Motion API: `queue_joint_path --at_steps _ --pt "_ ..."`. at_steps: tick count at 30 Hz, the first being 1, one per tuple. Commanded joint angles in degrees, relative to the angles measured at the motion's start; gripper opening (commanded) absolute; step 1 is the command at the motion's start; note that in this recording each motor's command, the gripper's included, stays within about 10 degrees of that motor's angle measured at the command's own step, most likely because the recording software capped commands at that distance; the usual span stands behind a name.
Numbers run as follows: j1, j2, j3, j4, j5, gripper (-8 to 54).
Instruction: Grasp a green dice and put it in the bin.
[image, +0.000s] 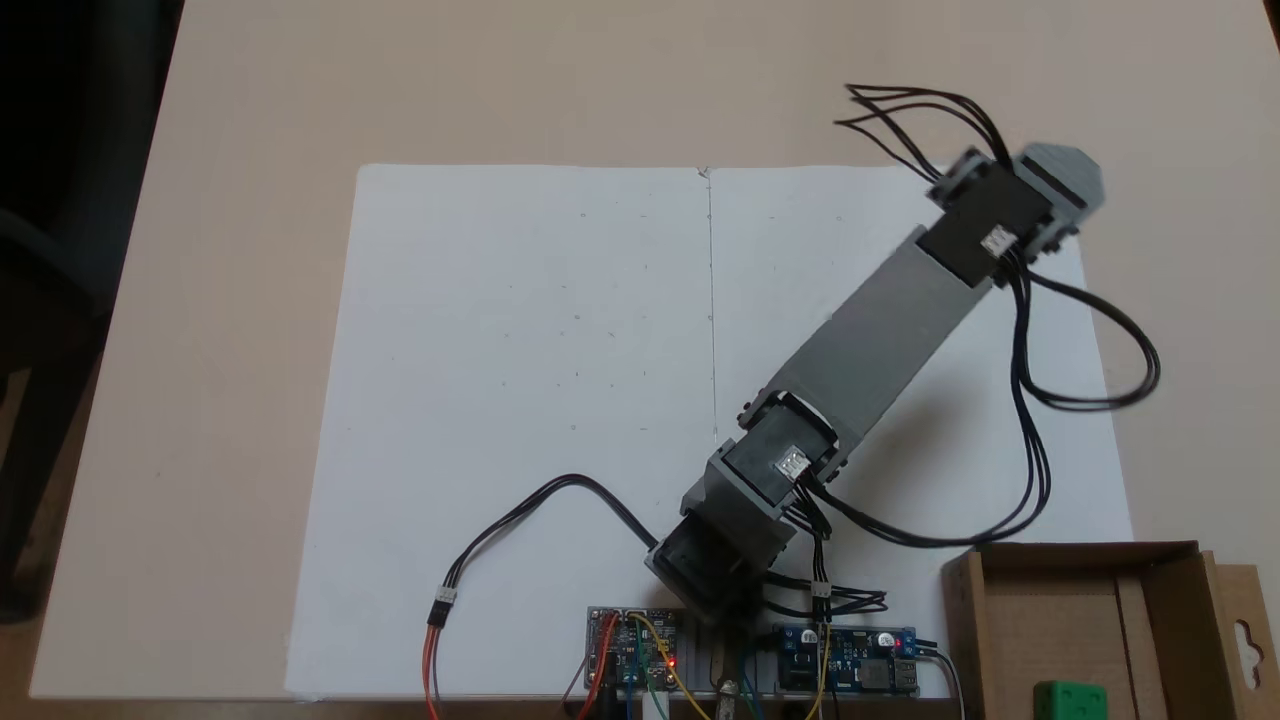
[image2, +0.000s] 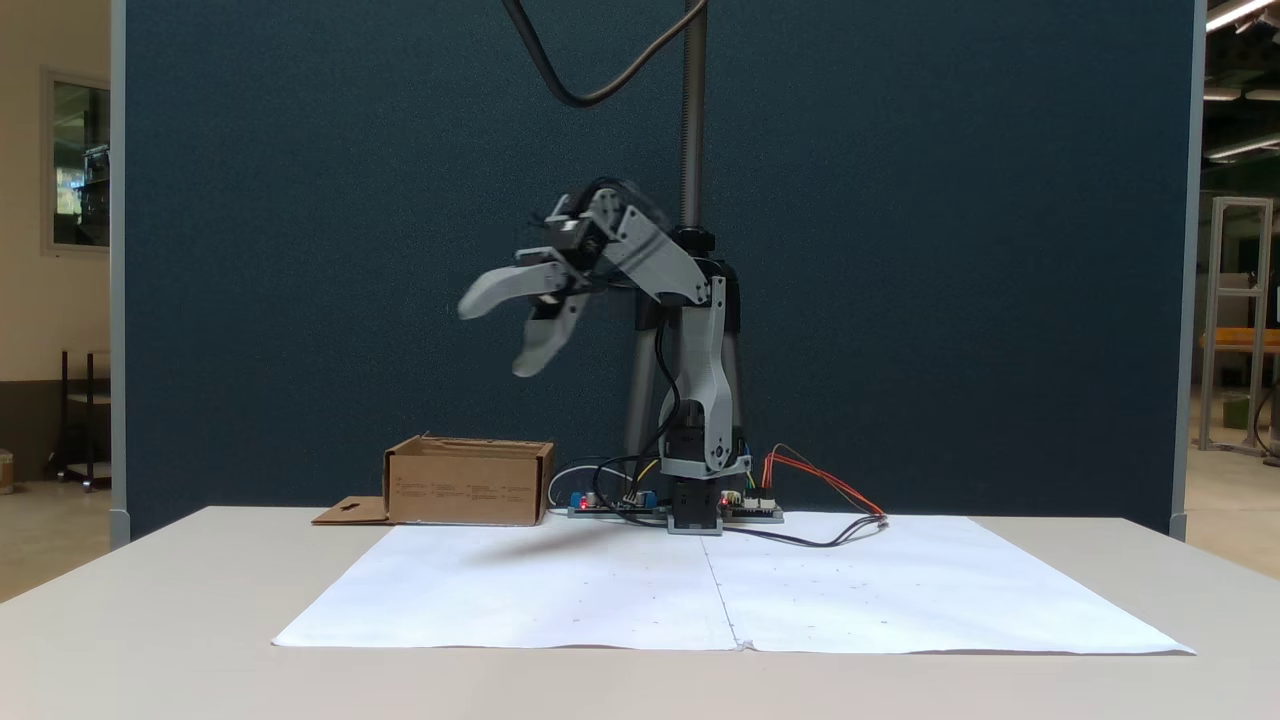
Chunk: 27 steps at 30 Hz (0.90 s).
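Counted one green dice (image: 1070, 700), sitting inside the single bin (image: 1050, 610) at the lower right corner of the top-down fixed view, cut off by the bottom edge. Counted one bin (image2: 468, 485) in the side fixed view too, left of centre on the pale counter (image2: 150, 620), flap lying flat at its left. One grey arm (image: 870, 350), stretched from the bottom centre up toward the upper right of the top-down frame. One gripper (image2: 500, 330), blurred, raised well above the bin at centre-left of the side frame; jaws part open, nothing between them. Two white paper sheets (image: 530, 400) laid edge to edge, seam running down the middle of the frame. Two small circuit boards (image: 635, 650) at the bottom edge beside the arm's base, each with a red light. Several black cables (image: 1090, 350) looped at the right.
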Motion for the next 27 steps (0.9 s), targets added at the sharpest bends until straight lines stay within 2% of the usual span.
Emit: queue_joint_path --at_steps 1,13,27 --pt "-5.5 2.8 -1.7 -1.0 4.2 44.3" --pt "-32.6 2.7 0.8 -6.8 5.0 44.3" --pt "-38.7 17.1 45.2 -40.0 0.6 43.6"
